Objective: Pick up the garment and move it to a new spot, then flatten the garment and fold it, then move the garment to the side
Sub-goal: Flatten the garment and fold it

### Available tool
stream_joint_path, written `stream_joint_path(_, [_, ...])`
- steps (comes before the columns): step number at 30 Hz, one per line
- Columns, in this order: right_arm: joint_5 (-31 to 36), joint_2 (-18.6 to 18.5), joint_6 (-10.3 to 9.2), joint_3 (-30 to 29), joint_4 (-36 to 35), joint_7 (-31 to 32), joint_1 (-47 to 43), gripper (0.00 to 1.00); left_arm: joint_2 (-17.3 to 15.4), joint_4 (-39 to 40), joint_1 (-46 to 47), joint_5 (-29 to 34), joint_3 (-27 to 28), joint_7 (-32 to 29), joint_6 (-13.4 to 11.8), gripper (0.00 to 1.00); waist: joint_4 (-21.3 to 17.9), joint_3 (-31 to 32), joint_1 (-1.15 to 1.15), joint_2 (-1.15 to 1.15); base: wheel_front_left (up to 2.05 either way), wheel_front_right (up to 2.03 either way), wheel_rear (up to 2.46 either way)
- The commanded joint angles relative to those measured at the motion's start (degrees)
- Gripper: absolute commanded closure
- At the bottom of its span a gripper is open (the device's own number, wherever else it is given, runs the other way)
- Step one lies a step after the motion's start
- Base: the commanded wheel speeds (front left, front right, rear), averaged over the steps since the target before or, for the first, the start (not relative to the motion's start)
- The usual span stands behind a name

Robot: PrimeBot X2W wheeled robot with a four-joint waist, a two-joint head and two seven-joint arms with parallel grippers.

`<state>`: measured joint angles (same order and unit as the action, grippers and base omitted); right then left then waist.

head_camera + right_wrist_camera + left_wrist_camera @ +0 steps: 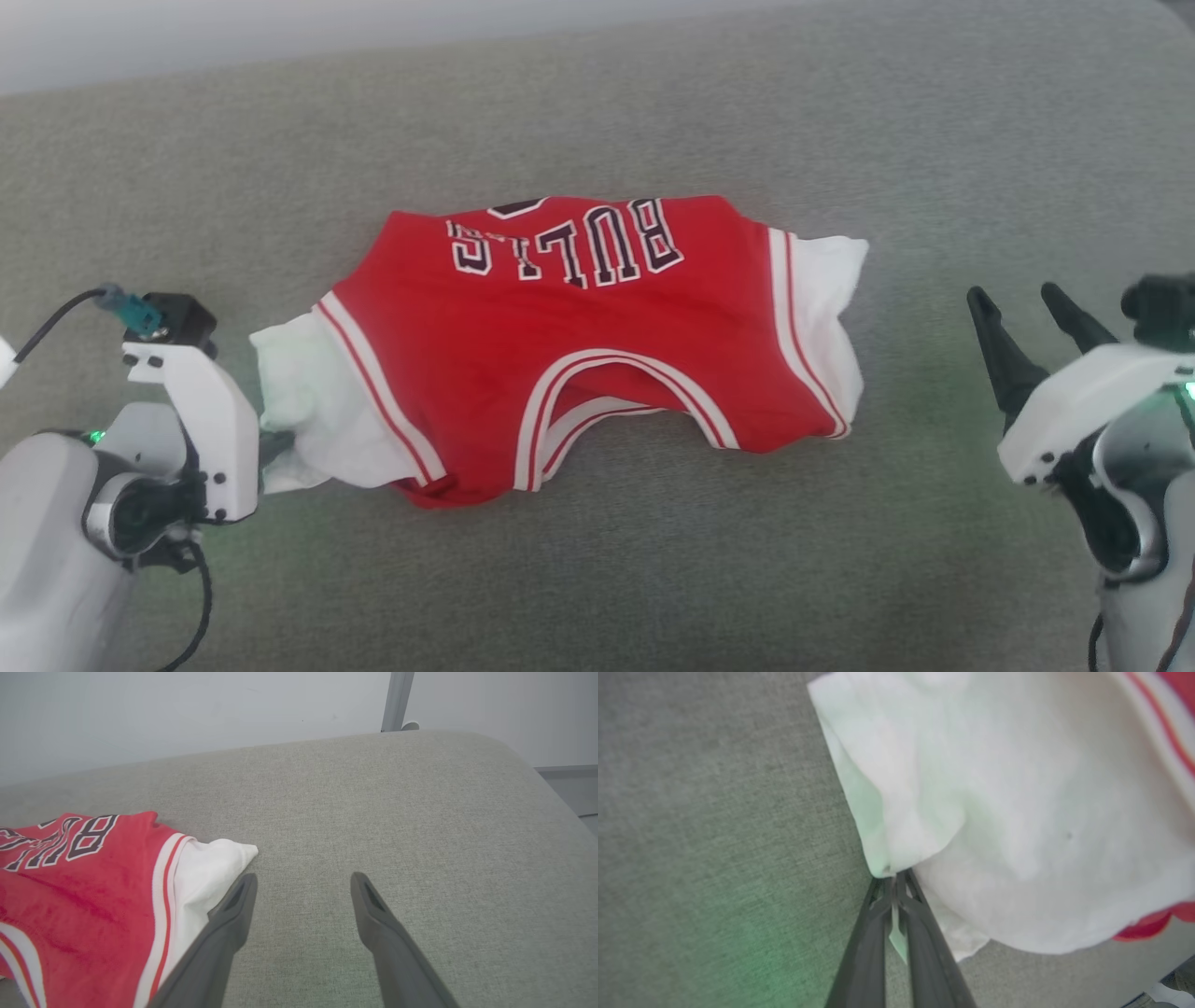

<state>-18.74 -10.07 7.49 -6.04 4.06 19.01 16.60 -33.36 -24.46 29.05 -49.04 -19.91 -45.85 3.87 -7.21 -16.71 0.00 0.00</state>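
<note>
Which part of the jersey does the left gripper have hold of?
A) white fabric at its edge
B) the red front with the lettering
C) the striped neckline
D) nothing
A: in the left wrist view, the left gripper is closed on a white fold at the edge of the garment.

From the head we look steeply down on the grey cushion (597, 579), with the garment (579, 345) mid-frame. Our left wrist camera hangs very close over its white end. Our right wrist camera looks low across the cushion toward the wall (187, 714), sharing the garment's other white end at frame left.
</note>
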Motion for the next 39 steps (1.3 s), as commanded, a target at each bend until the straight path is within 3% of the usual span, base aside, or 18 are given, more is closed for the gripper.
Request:
stream_joint_path(1, [-0.54, -0.79, -0.01, 0.74, 0.82, 1.29, 1.84, 0.00, 1.42, -2.04, -1.45, 1.14, -2.00, -0.73, -0.19, 1.00, 1.07, -0.55, 0.00, 0.00, 0.00, 0.00, 0.00])
stream_joint_path(13, [-3.15, -5.73, -0.01, 6.48, 9.70, 10.41, 11.31, 0.00, 4.37, -2.18, 3.68, 2.20, -3.57, 1.85, 0.97, 1.00, 7.00, -3.76, 0.00, 0.00, 0.00, 0.00, 0.00])
stream_joint_path(23, [-5.71, -6.45, 0.01, 11.05, 20.71, 21.42, 15.90, 0.00, 7.33, -3.23, 6.90, 2.35, -5.88, 4.26, 2.23, 1.00, 10.70, -5.53, 0.00, 0.00, 0.00, 0.00, 0.00])
stream_joint_path(24, [-5.59, -6.83, 0.01, 11.55, 21.66, 21.88, 16.00, 0.73, 7.50, -3.48, 7.08, 2.20, -5.92, 4.49, 2.27, 1.00, 10.94, -5.59, 0.00, 0.00, 0.00, 0.00, 0.00])
stream_joint_path(25, [-5.08, -7.30, 0.00, 11.72, 22.36, 22.01, 16.26, 1.00, 7.59, -3.71, 7.21, 2.06, -5.89, 4.73, 2.33, 1.00, 11.14, -5.62, 0.00, 0.00, 0.00, 0.00, 0.00])
stream_joint_path(29, [-4.28, -8.23, -0.05, 10.97, 24.11, 22.76, 17.21, 1.00, 7.05, -4.86, 7.74, 1.84, -5.73, 5.31, 2.40, 1.00, 11.47, -5.01, 0.00, 0.00, 0.00, 0.00, 0.00])
stream_joint_path(39, [-5.50, -8.47, -0.03, 8.60, 19.70, 22.02, 21.00, 1.00, 4.96, -2.64, 13.23, 1.24, -3.12, 4.87, 1.22, 1.00, 10.75, 2.03, 0.00, 0.00, 0.00, 0.00, 0.00])
